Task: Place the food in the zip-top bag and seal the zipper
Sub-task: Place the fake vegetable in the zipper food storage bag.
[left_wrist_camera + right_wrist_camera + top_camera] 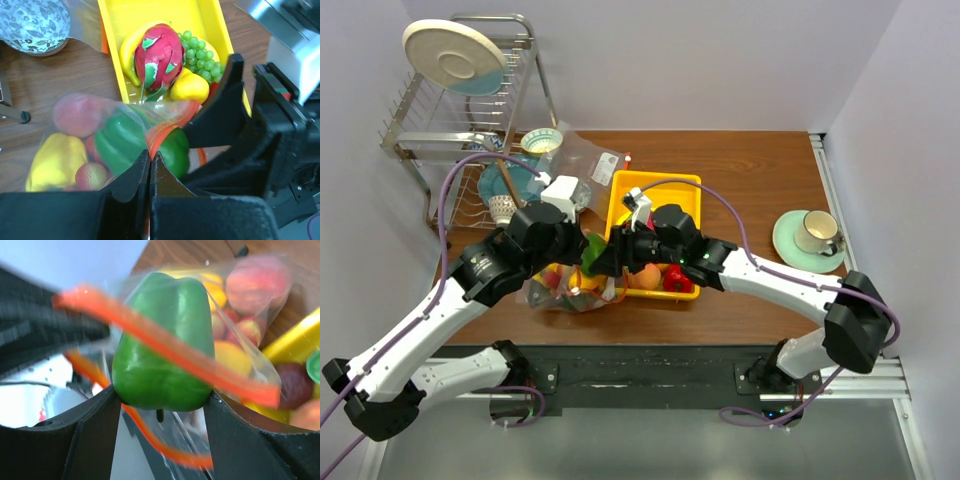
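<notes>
**Poised at the Opening**

The right gripper (162, 402) clasped a glossy green toy pepper (160, 340) at the mouth of the crinkled clear zip-top bag (100, 107). The left gripper (150, 160) pinched its thin orange-red zipper strip (165, 132). The pepper looked light, hard and slippery (best gripped across its flanks).

You're getting bright, even light, soft shadows; right wrist view blurring zipper (165, 347); glare glinting on dragon fruit (159, 55).

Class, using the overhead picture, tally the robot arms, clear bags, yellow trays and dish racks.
Robot arms: 2, left arm, right arm
Clear bags: 2, zip-top bag, flatter bag
Yellow tray: 1
Dish rack: 1
Total: 6
</notes>
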